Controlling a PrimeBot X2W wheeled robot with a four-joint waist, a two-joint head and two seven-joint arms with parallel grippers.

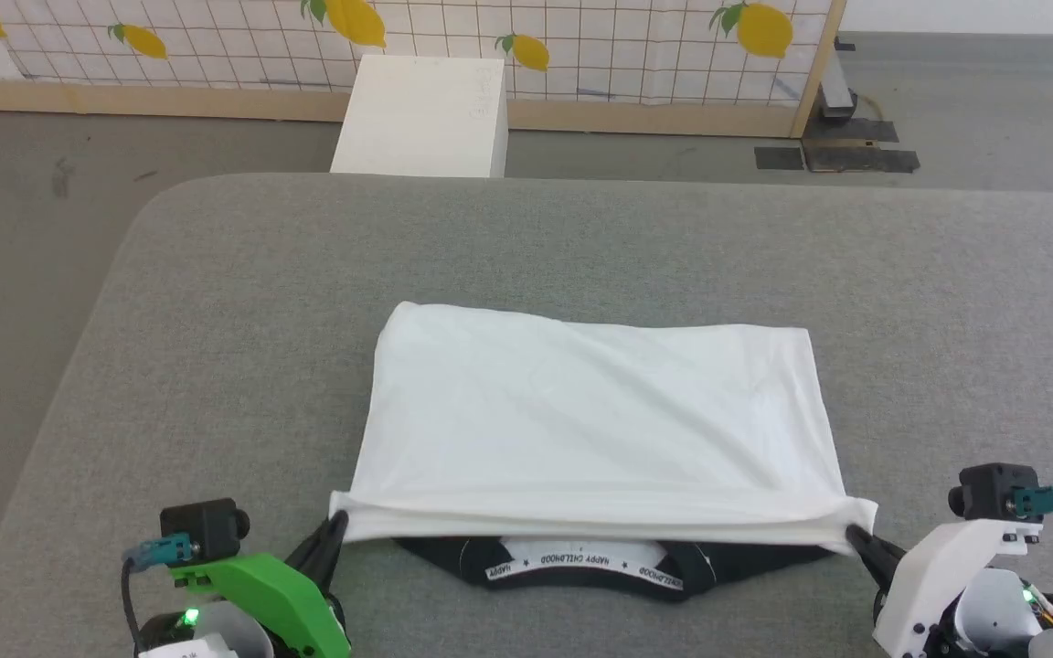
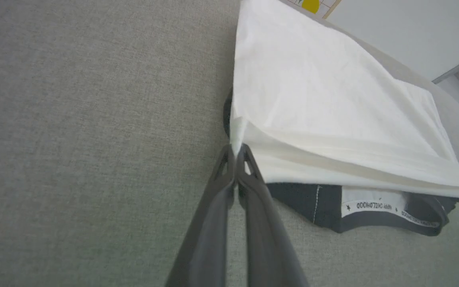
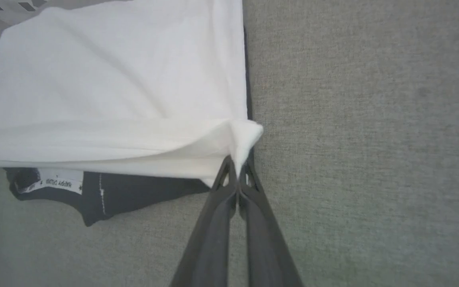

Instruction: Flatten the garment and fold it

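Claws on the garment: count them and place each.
2. The left claw pinches the garment at its near left corner; the right claw pinches its near right corner.

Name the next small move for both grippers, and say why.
Probably draw both held corners slightly nearer the robot and lower them. The left gripper and right gripper are shut on the garment at its white folded edge, raised off the table, with the black collar uncovered in front.

Half the garment (image 1: 590, 411) collar under fold

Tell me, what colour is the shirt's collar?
Black collar, with white lettered neck tape inside; the left wrist view shows it best.
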